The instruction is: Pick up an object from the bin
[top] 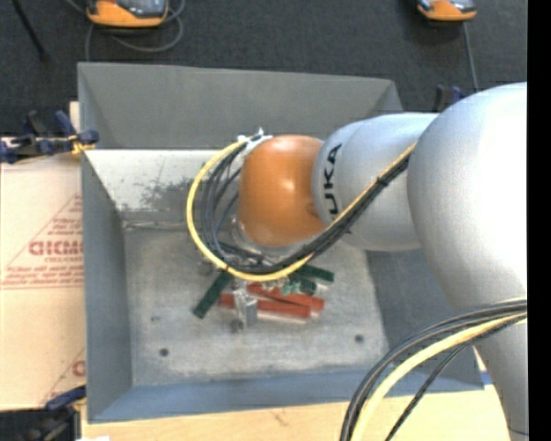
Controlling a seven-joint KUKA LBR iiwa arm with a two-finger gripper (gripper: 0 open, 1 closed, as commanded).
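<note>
Starting at your left, the grey bin (106, 274) has a bare floor up to its middle. There a dark green stick (208, 297) lies slanted, at the left end of a small heap. The end effector (246, 305) sits low over this heap, just beside the stick, under the orange wrist cover (274, 191). You cannot tell whether it is spread or pressed together. Just right of it lie a flat red piece (285, 308) and another green strip (310, 277). The arm (459, 182) comes in from your right.
</note>
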